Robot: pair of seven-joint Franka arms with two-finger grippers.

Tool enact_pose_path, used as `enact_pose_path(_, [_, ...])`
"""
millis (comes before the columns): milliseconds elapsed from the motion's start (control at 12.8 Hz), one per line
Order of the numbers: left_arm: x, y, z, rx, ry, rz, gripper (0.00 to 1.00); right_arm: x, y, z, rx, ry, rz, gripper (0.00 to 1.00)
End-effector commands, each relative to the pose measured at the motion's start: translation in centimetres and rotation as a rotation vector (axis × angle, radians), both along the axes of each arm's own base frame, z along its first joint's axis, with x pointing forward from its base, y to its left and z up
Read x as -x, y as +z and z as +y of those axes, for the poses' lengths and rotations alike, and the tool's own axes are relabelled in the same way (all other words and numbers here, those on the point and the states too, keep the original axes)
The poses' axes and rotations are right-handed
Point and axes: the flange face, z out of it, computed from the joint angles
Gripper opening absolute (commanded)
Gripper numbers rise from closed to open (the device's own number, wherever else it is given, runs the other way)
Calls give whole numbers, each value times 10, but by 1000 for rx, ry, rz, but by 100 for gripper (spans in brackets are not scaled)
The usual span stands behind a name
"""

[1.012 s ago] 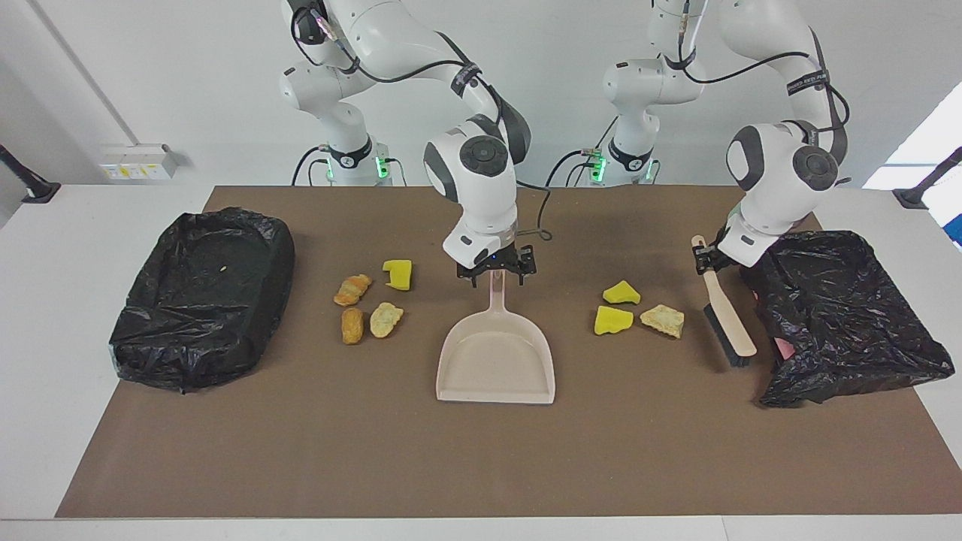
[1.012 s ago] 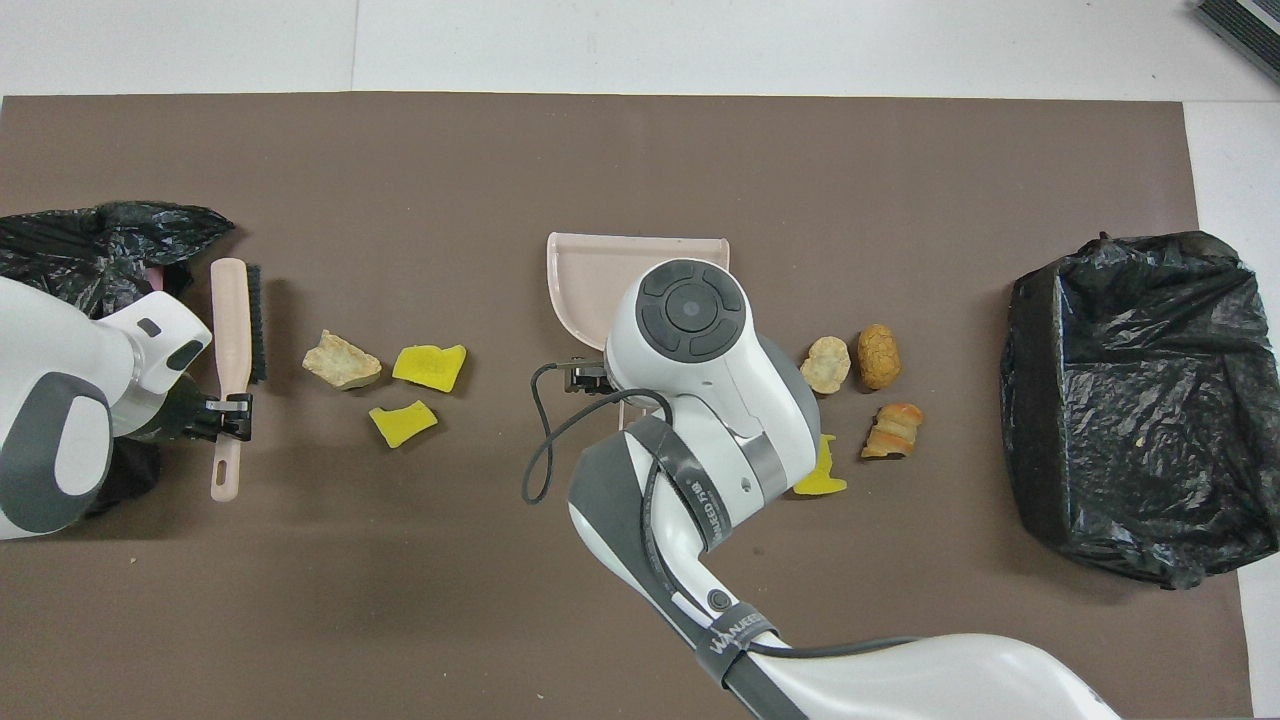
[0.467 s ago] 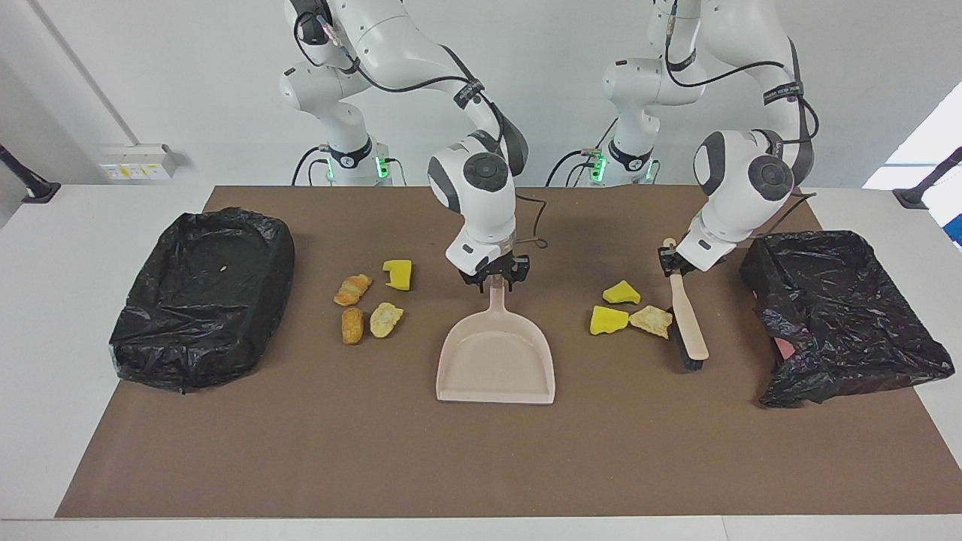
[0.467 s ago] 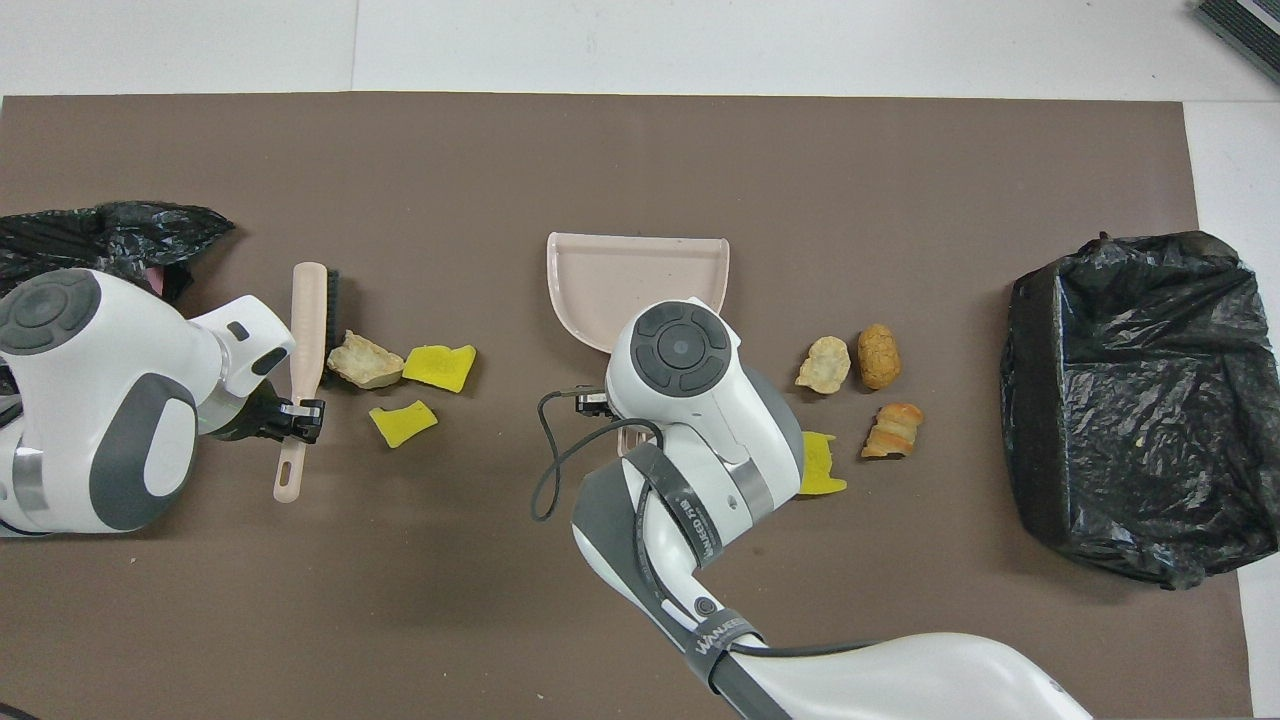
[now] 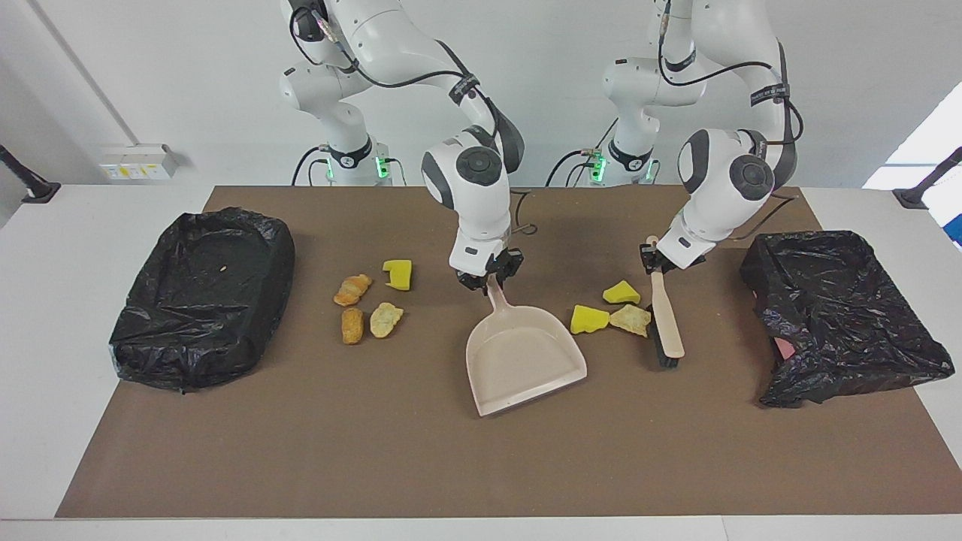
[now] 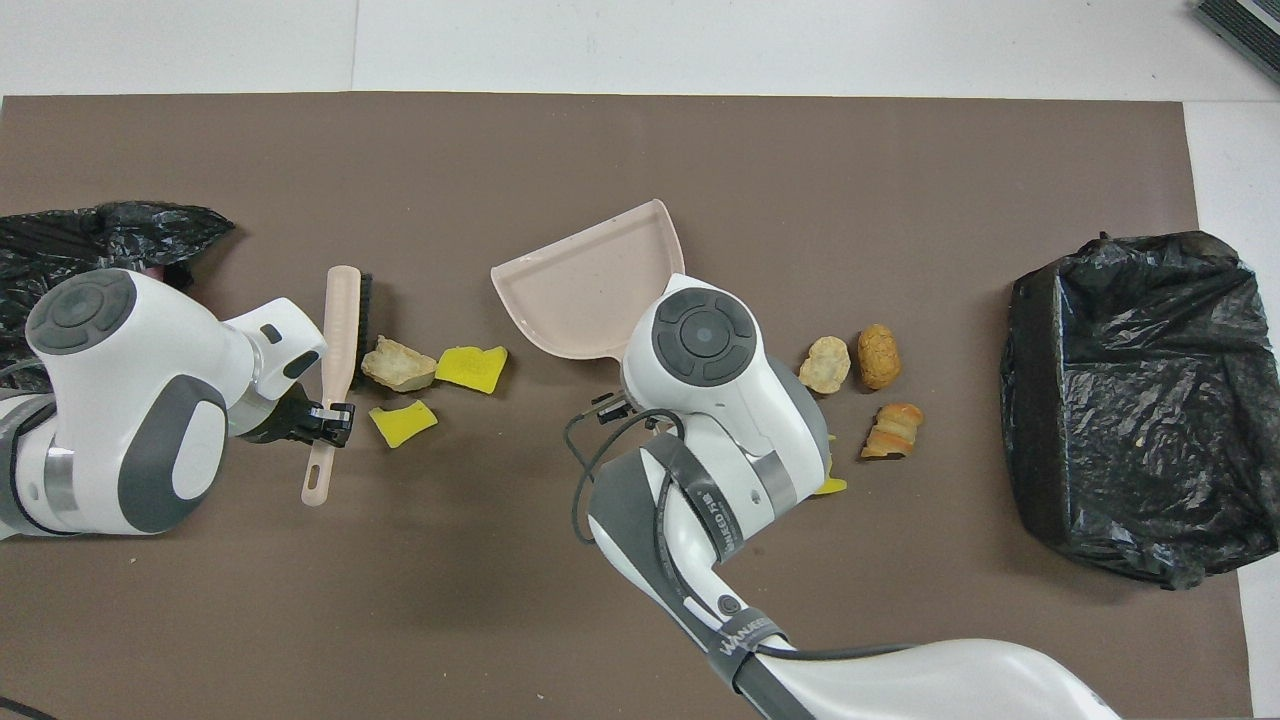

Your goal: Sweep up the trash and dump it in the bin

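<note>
The right gripper [image 5: 490, 276] is clamped on the handle of the dustpan [image 5: 524, 359], which sits on the brown mat [image 5: 451, 466] at mid-table, turned so its open mouth angles toward the left arm's end. In the overhead view the right arm's wrist covers this grip entirely; only the pan's tray [image 6: 585, 295] shows there, so the hold is read from the facing view.

The left gripper [image 5: 652, 261] is pinched on the handle of the brush [image 5: 666, 319], whose bristle edge rests on the mat against a pale crumbly lump [image 5: 630, 319]. The overhead view shows this grip plainly [image 6: 330, 420], with the brush [image 6: 343, 340] running away from the robots.

Trash, group one, between brush and dustpan: the pale lump, a yellow sponge chunk [image 5: 588, 319] touching it on the dustpan side, and a second yellow chunk [image 5: 621, 293] nearer to the robots.

Trash, group two, toward the right arm's end of the dustpan: a yellow sponge block [image 5: 398, 273], a croissant-like piece [image 5: 352, 289], a brown bread roll [image 5: 352, 324] and a pale lump [image 5: 385, 318]. The overhead view hides most of the yellow block under the right arm.

A bin lined with a black bag [image 5: 201, 297] stands at the right arm's end; a second black bag [image 5: 838, 315] lies at the left arm's end, cut off at the edge of the overhead view.
</note>
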Motion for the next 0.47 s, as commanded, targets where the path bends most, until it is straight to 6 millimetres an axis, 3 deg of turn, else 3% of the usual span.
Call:
enact_pose_path(0, [-13,28,11,7,34,-4,0,-6,26,-34,22,324,-22,0])
enact_pose_path(311, [-19,27,49,-4,89,3,0,-19,21,-68,70,783,-45,0])
enact_pose_path(389, [-19,26,53,-5,96,3,0,-18,20,-66,86,840,-40,0])
